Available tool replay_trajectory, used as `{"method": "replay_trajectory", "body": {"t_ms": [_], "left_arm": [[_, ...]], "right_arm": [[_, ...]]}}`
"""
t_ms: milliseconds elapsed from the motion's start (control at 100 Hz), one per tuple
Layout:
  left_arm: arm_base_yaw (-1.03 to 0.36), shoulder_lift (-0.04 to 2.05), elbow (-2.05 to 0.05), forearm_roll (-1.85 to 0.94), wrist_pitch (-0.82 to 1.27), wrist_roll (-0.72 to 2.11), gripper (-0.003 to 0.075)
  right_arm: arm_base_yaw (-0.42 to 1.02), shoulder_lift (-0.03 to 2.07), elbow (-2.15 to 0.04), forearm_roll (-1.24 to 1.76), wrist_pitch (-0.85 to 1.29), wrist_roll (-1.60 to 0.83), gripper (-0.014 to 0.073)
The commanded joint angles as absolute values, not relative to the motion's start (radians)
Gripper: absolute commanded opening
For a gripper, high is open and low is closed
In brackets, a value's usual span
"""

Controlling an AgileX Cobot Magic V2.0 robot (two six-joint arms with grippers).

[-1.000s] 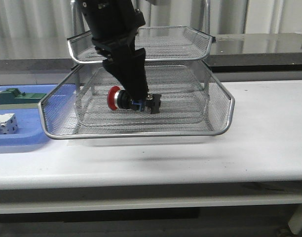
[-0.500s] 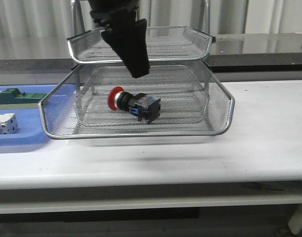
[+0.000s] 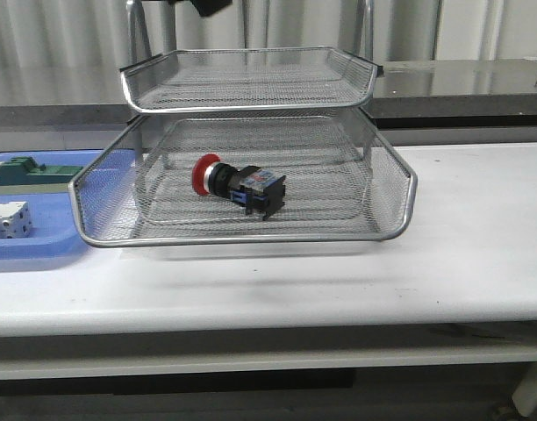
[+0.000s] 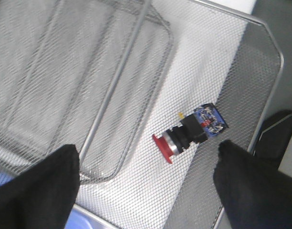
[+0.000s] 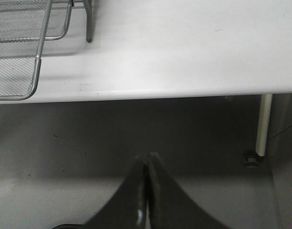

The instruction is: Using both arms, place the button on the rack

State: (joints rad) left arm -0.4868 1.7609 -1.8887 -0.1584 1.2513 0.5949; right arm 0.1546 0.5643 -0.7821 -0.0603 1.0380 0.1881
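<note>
The button (image 3: 238,185), with its red head, black collar and blue-black body, lies on its side in the pulled-out middle tray of the silver wire rack (image 3: 251,239). It also shows in the left wrist view (image 4: 189,136). My left gripper (image 4: 146,183) is open wide and empty, high above the tray. Its black fingers (image 4: 36,188) stand far apart, clear of the button. In the front view only a dark tip of it (image 3: 209,5) shows at the top edge. My right gripper (image 5: 147,164) is shut and empty, out past the table's front edge, over the floor.
A flat blue tray (image 3: 40,241) at the left holds a green block (image 3: 32,171) and a white block (image 3: 7,219). The rack's upper tray (image 3: 251,103) overhangs the back of the middle tray. The white table (image 3: 479,246) extends right. A rack corner (image 5: 34,71) shows in the right wrist view.
My left gripper rose straight up, almost out of the front view. The button stays lying in the middle tray.
</note>
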Motion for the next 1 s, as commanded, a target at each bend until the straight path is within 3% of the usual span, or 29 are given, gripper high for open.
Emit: {"method": "replay_trajectory", "body": {"t_ms": [0,370,540,790,990], "left_arm": [[-0.436,1.665,-1.92,-0.172,1.273,0.531,0.0554],[-0.197,1.457,-1.694,-0.174,1.273,0.476,0.0479],[-0.09,1.343,-1.537,-0.199,1.22,0.476,0.0479],[0.031,1.096,-1.237,-0.257,0.943,0.476,0.0479],[0.043,0.867,-0.959,-0.334,0.641,0.476,0.0479]], "right_arm": [[0.15,0.568,-0.818,-0.074,0.978,0.186,-0.0067],[0.15,0.568,-0.818,-0.074,0.978,0.186,-0.0067],[0.15,0.568,-0.818,-0.074,0.978,0.186,-0.0067],[0.15,0.568,-0.818,-0.074,0.978,0.186,-0.0067],[0.15,0.568,-0.818,-0.074,0.978,0.186,-0.0067]]}}
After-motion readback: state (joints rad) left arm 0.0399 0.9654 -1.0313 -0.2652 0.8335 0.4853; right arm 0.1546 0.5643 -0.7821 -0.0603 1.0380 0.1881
